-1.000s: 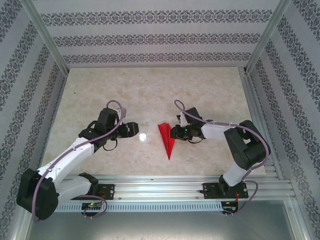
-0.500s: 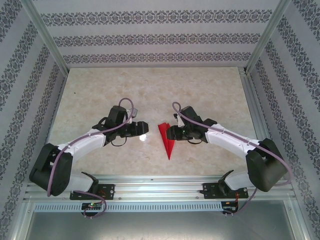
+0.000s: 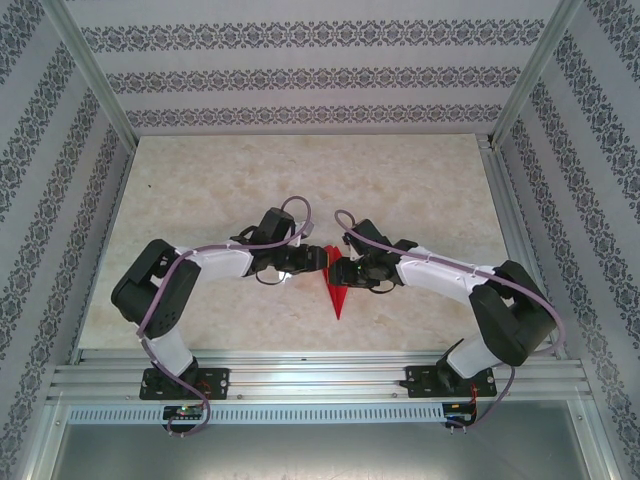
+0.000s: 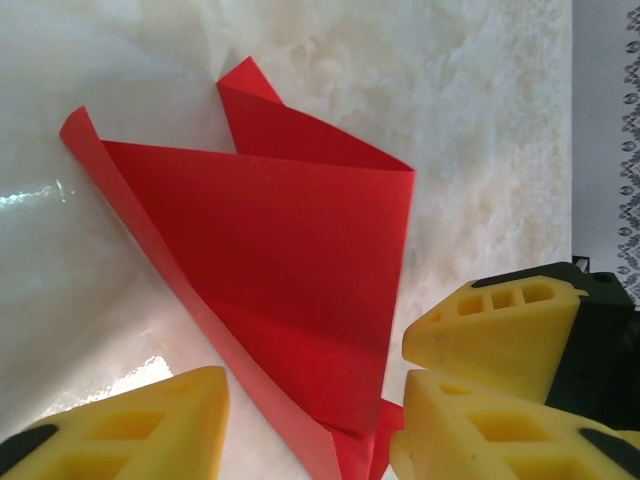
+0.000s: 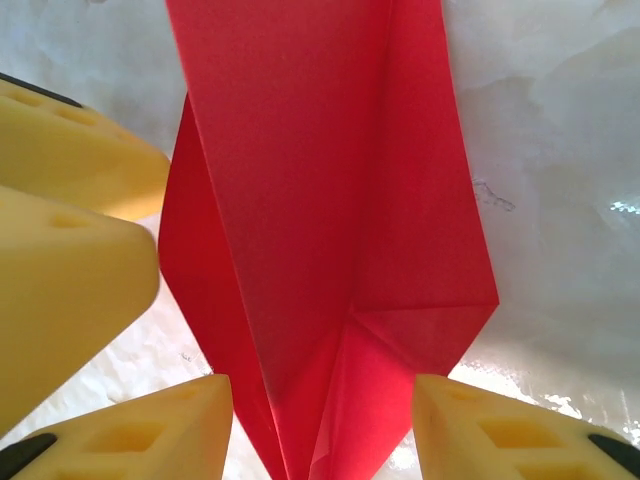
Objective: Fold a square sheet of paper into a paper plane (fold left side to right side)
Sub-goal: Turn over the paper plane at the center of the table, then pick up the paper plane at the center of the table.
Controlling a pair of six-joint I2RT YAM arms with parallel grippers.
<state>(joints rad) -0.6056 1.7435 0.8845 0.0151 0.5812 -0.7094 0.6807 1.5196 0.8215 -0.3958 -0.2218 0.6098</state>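
Top external view has both arms bent inward, so the left fingers [image 3: 320, 258] and the right fingers [image 3: 347, 268] come nearly tip to tip over the wide far end of the paper plane [image 3: 337, 295]. This narrow red dart lies near the middle of the pale marbled surface [image 3: 300, 180], its point toward the metal rail [image 3: 320, 372] at the near edge. The arms and their purple cables [image 3: 292, 205] cover the dart's far end from above. Left wrist view shows the left fingers [image 4: 185, 405] standing apart, one on each side of the folded red paper [image 4: 280, 250] with nothing pinched, while one finger of the right arm [image 4: 490, 330] crowds in just beside them. Right wrist view shows the right fingers [image 5: 195, 415] spread as well, with the paper [image 5: 300, 200] lying between them and nothing gripped. Two left fingers [image 5: 70, 270] push in from the side, just beside the paper's edge. Patterned walls [image 3: 300, 80] ring the surface — well apart from the dart.
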